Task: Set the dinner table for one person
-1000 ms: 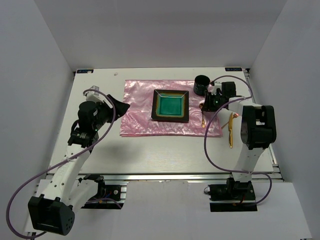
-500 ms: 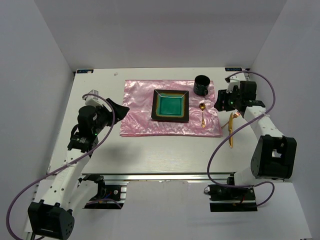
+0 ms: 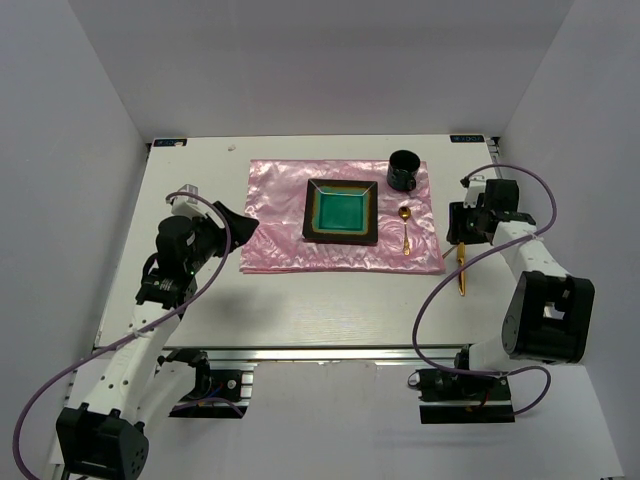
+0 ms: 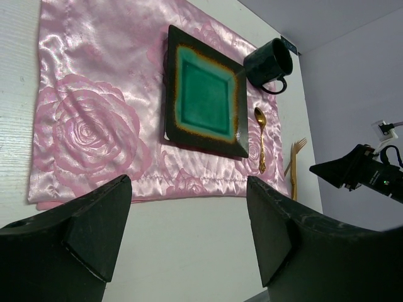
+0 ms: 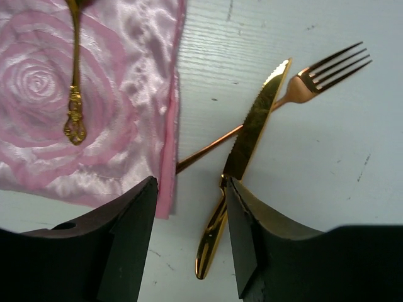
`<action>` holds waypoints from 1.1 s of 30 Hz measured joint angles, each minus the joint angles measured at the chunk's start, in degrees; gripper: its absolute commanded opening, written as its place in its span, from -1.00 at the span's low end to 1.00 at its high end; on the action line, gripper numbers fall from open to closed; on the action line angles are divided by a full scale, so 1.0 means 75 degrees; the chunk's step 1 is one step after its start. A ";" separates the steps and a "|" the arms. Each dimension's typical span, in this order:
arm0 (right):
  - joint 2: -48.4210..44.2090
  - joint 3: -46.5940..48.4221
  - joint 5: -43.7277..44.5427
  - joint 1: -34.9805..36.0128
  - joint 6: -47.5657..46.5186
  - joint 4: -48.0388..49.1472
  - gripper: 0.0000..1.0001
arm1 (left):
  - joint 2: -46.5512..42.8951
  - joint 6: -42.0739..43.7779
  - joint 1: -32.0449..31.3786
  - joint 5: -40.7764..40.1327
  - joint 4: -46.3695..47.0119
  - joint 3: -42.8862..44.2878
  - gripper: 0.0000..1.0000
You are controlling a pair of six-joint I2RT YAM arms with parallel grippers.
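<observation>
White flat counter (image 3: pixel 300 310) bears the slim gold metal knife (image 5: pixel 252 135) slanting lower-left to upper-right, handle nearest your right pincer (image 5: pixel 191 184), parted and empty.

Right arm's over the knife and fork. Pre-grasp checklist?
1. Right gripper open and empty: ok.
2. Knife free to lift: ok, it lies on top of the fork.
3. Fork free on its own: not ok, its handle runs under the knife.
4. Fork handle end clear of the placemat edge: cannot tell, they meet.
5. Gripper height above the knife: several centimetres.
6. Left gripper out of the way: ok, open, at the placemat's left edge.
</observation>
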 measured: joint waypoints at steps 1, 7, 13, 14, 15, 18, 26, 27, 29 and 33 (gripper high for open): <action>0.0061 -0.0003 0.0108 0.0003 0.0003 0.0000 0.06 | 0.0009 0.0012 0.0000 0.0000 0.0003 0.0003 0.67; 0.0338 -0.0204 0.0749 0.0000 -0.0050 0.0038 0.05 | 0.0020 0.0041 0.0000 -0.0003 0.0026 -0.0003 0.67; 0.0475 -0.0627 0.1003 0.0000 -0.0210 0.0093 0.03 | 0.0108 0.0041 0.0000 -0.0023 0.0041 -0.0012 0.67; 0.0504 -0.0702 0.1023 0.0000 -0.0216 0.0093 0.02 | 0.0131 0.0044 0.0000 -0.0023 0.0038 -0.0009 0.67; 0.0554 -0.0755 0.1046 0.0000 -0.0219 0.0087 0.02 | 0.0166 0.0055 0.0000 -0.0023 0.0041 -0.0009 0.67; 0.0737 -0.0833 0.1102 0.0000 -0.0221 0.0111 0.01 | 0.0283 0.0067 0.0000 -0.0023 0.0038 -0.0009 0.67; 0.1125 -0.0807 0.1075 -0.0047 -0.0181 0.0388 -0.14 | 0.0385 0.0085 0.0000 -0.0023 0.0035 -0.0009 0.67; 0.1151 -0.0790 0.1043 -0.0070 -0.0181 0.0393 -0.16 | 0.0385 0.0093 0.0000 -0.0023 0.0029 -0.0009 0.67; 0.1218 -0.0737 0.0985 -0.0134 -0.0181 0.0446 -0.23 | 0.0382 0.0102 0.0000 -0.0029 0.0012 -0.0009 0.67; 0.1288 -0.0694 0.0921 -0.0294 -0.0187 0.0557 -0.26 | 0.0370 0.0122 0.0000 -0.0052 -0.0009 -0.0009 0.67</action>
